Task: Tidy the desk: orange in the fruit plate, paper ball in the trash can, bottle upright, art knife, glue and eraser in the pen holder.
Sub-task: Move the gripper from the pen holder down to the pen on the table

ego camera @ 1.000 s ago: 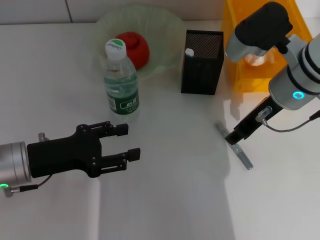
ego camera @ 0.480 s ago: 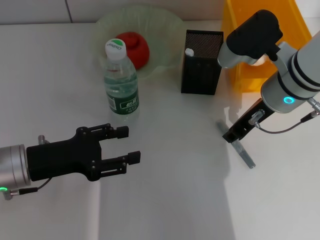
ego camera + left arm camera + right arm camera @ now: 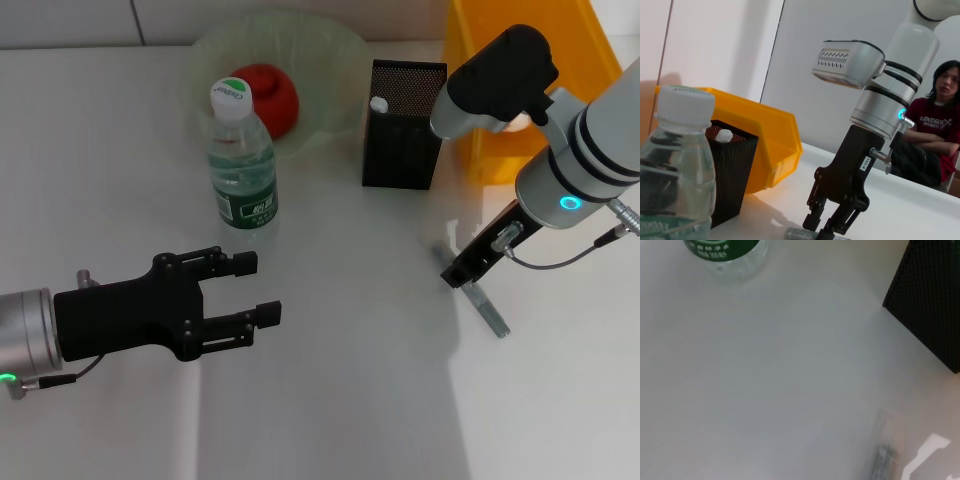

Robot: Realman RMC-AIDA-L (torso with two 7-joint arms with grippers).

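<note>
The white desk (image 3: 340,400) ran back to a pale wall, where a seated person in a red shirt (image 3: 935,145) watched. The translucent fruit plate (image 3: 330,60) held a red fruit (image 3: 272,95); the black mesh pen holder (image 3: 403,125) held a white-capped glue stick (image 3: 378,104). The water bottle (image 3: 241,165) stood upright. The right gripper (image 3: 462,274), fingers spread narrowly, hovered over the grey art knife (image 3: 487,310); the left gripper (image 3: 252,290) gaped wide, empty

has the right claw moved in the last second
Yes. In the head view the right claw has shifted toward the robot's left, nearer the pen holder, and hangs over the far end of the art knife on the table.
</note>
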